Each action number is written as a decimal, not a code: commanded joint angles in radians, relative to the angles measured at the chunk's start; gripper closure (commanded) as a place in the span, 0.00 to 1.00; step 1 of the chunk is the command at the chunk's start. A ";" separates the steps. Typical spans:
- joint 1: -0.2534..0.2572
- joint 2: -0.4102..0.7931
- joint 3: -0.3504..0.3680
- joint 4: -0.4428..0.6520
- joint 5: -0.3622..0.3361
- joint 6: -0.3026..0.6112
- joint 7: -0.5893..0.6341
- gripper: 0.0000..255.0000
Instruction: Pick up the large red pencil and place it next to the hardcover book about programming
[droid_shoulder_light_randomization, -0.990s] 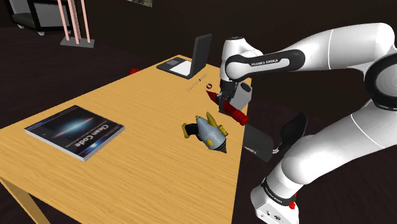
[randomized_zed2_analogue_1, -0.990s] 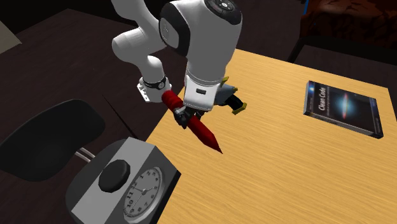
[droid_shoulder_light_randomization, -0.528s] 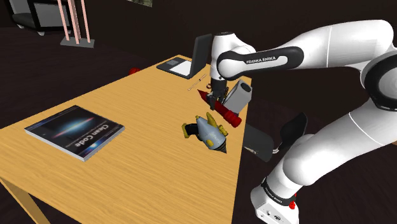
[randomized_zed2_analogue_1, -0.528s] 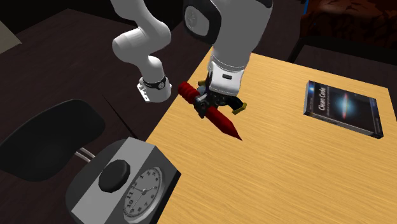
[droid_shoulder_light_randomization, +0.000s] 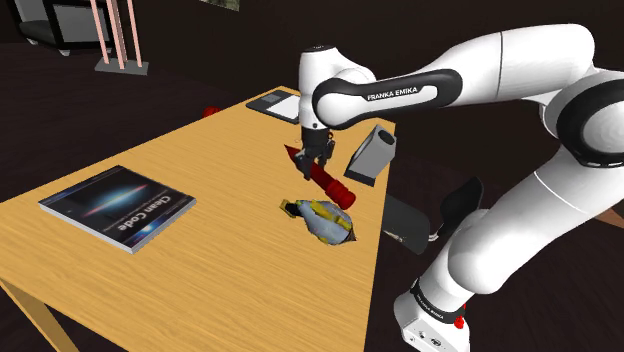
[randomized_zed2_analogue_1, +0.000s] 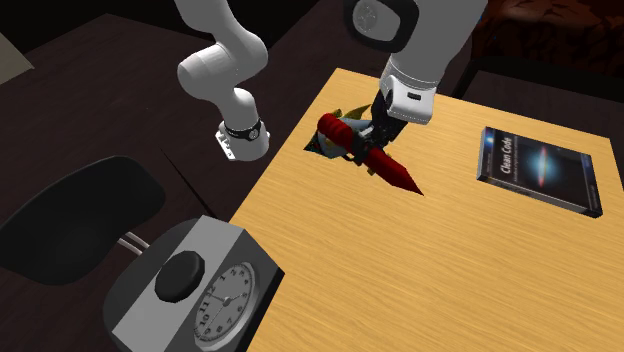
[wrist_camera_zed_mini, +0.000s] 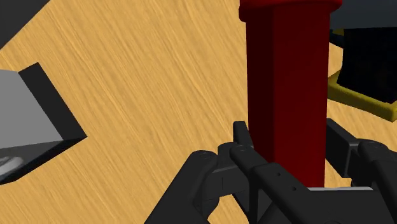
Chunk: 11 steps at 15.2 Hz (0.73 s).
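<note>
1. Clasping fat red pencil (droid_shoulder_light_randomization: 331, 184) btwn the two black fingers of gripper (droid_shoulder_light_randomization: 312, 161); jaws narrowed onto the shaft, approx mid-length.
2. Holding it clear of the wooden table (droid_shoulder_light_randomization: 220, 275), slanting: pointed tip aiming twd shoulder view's far left, blunt end twd near right.
3. Showing, in wrist view, the red shaft (wrist_camera_zed_mini: 286, 76) running out from gripper (wrist_camera_zed_mini: 286, 143), w/ fingers (wrist_camera_zed_mini: 244, 144) pressing it from both sides and wood grain beneath.
4. Hovering just above a grey-and-yellow object (droid_shoulder_light_randomization: 322, 218) that is lying on the table close to its right edge in shoulder view; in wrist view, a yellow-and-black part of it (wrist_camera_zed_mini: 362, 95) peeking out beside the pencil.
5. Keeping well apart from the dark hardcover book (droid_shoulder_light_randomization: 118, 203), which is lying flat at the shoulder view's near left, cover reading "Clean Code".
6. Pointing, in second ext. view, the pencil (randomized_zed2_analogue_1: 395, 172) tip twd the book (randomized_zed2_analogue_1: 540, 168) at that view's right, w/ bare table (randomized_zed2_analogue_1: 420, 270) btwn them; gripper (randomized_zed2_analogue_1: 372, 146) coming down from above.
7. Sitting at second ext. view's near-left table corner: grey box w/ clock dial (randomized_zed2_analogue_1: 200, 290); standing off the table's left: black chair (randomized_zed2_analogue_1: 70, 215).
</note>
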 joint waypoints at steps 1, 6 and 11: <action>0.019 0.031 0.029 0.042 0.006 -0.017 0.046 1.00; 0.068 0.139 0.096 0.166 0.002 -0.052 0.165 1.00; 0.124 0.269 0.152 0.320 -0.022 -0.099 0.282 1.00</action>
